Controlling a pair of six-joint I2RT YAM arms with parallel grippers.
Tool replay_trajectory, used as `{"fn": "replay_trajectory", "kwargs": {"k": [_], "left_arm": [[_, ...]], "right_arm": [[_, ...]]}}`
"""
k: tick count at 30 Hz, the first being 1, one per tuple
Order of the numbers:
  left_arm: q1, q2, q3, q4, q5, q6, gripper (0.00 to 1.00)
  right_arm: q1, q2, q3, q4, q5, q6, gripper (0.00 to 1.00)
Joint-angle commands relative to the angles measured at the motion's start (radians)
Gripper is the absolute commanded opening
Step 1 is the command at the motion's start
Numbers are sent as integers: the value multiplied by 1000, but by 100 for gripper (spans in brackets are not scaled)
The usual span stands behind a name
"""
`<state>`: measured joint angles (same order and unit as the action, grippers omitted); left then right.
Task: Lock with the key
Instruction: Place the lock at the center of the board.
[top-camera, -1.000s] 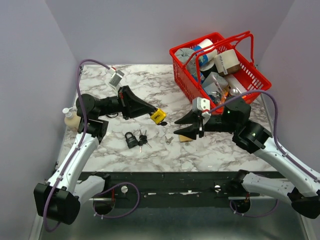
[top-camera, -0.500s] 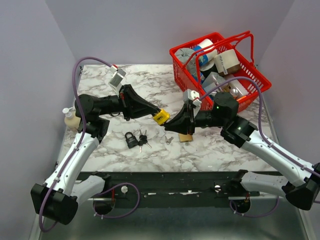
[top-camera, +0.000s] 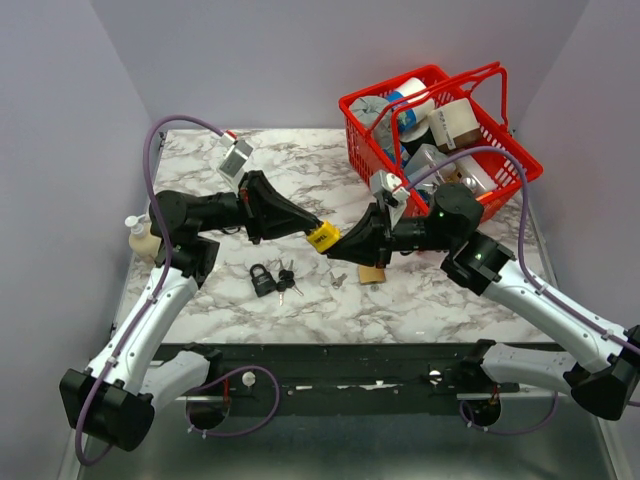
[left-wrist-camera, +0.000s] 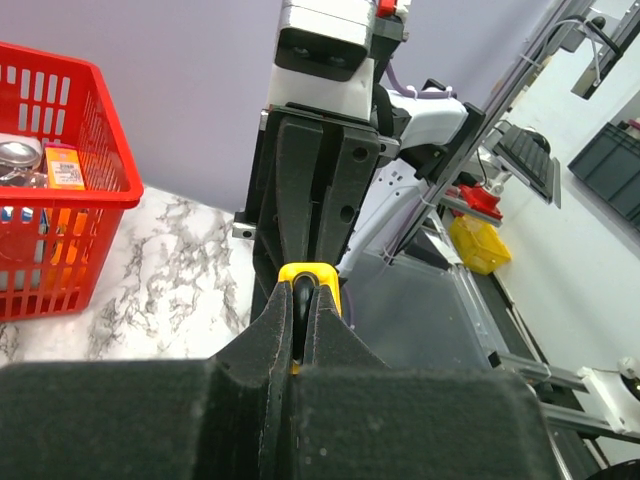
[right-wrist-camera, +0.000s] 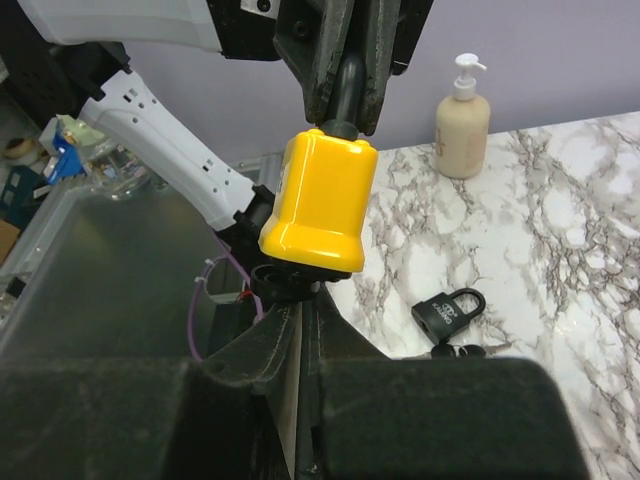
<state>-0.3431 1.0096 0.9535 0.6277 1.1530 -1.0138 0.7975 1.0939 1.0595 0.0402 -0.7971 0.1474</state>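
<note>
Just in front of the red basket (top-camera: 365, 162), up off the table (top-camera: 300, 160), our left gripper (top-camera: 308, 228) is squeezed tight on the metal loop of the yellow padlock (top-camera: 322, 237). Our right gripper (top-camera: 340, 250) now touches the bottom of that padlock. A second ago it was lower and nearer to the basket's near corner, with a gap between it and the padlock. Half a second ago it was close. Now the gap is gone. We think this means the key is at the keyhole, so pushing in and turning comes next.

From above, both grippers just look like two dark points meeting at the padlock. We cannot see a key there.

Our right wrist camera shows more. The padlock hangs with its bottom toward us, and a small black round thing sits right under it. We think that is the head of the key (right-wrist-camera: 277, 279). Our right fingers are nearly closed and seem to pinch it.

Our left wrist camera shows only the yellow top between our fingers (left-wrist-camera: 275, 340).

Farther from the basket lies a black padlock (top-camera: 263, 279), not touched.
</note>
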Motion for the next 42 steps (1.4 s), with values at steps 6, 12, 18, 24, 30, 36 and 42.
{"fn": "replay_trajectory", "kwargs": {"k": [6,12,18,24,30,36,42], "left_arm": [[-13,-29,2,18,-22,63,0],[-4,-40,5,-22,-45,90,0],[23,-29,10,0,-58,63,0],[23,-22,16,4,-58,58,0],[23,-20,16,6,-49,58,0],[18,-20,17,15,-44,58,0],[13,-23,18,15,-39,61,0]], "right_arm": [[2,27,46,67,-2,184,15],[-6,17,5,64,-14,210,15],[-7,3,-18,61,-62,159,20],[-6,14,-9,70,-85,162,31],[-7,15,0,75,-53,201,36],[-14,29,16,76,-5,270,32],[-30,47,26,82,9,334,25]]}}
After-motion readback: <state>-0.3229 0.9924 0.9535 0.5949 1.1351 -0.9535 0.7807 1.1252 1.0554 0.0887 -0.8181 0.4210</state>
